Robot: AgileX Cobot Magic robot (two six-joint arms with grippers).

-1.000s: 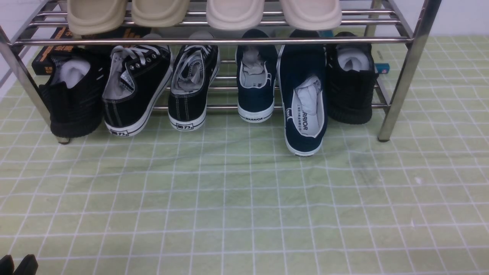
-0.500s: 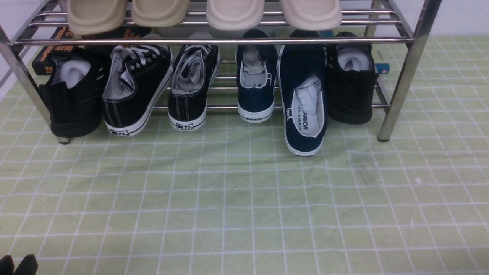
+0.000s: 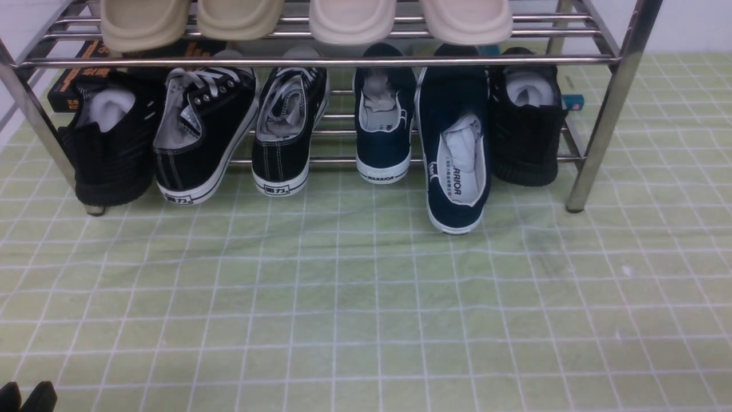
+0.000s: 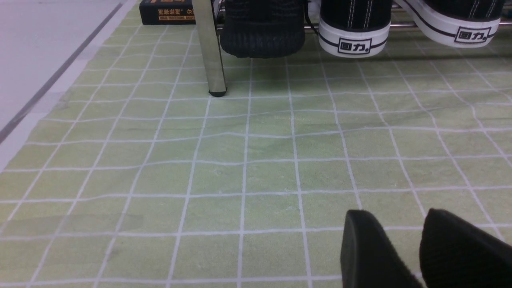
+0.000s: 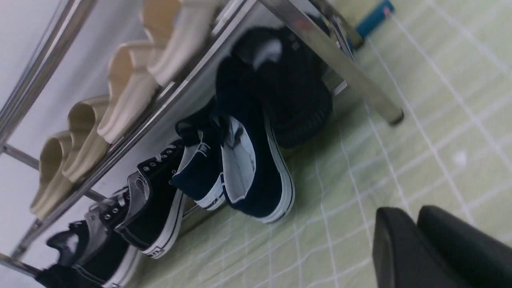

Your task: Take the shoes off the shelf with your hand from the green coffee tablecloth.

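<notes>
Right claw (image 5: pixel 412 218): fingers are pressing together on nothing, hanging over the cloth (image 3: pixel 366 320), well apart from the shoes.
Left claw (image 4: pixel 400 218): is sitting low at the near left corner, a narrow gap showing between its fingers, empty.
Navy slip-ons: one (image 3: pixel 382 126) is lying on the bottom tier of the shelf (image 3: pixel 320 60). Its mate (image 3: pixel 457 166) is sticking out further, heel on the cloth.
Change: in the front view nothing is shifting over the last second.
Meaning: the pick is not yet starting. The right claw probably needs opening before reaching.
</notes>
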